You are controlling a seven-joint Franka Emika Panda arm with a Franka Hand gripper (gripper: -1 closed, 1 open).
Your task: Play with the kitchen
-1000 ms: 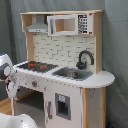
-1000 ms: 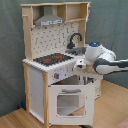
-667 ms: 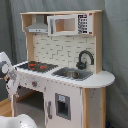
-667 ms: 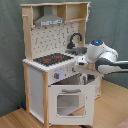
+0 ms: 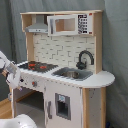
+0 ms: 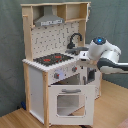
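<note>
The arm has advanced toward the front knob panel of the white and light-wood toy kitchen (image 6: pixel 55 65), which stands on the wooden floor; claw is open, contact appears imminent.

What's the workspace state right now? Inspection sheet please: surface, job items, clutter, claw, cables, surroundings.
Surface: wooden floor, visible around the base of the toy.
Job's things: kitchen upright; stovetop with red rings, black faucet over the sink, oven door closed, grey hood up top.
Clutter: nothing seen.
Claw: arm at the second exterior view's right of the kitchen, beside the counter; claw is open.
Cables: nothing seen.
Surroundings: grey curtain behind the kitchen.
</note>
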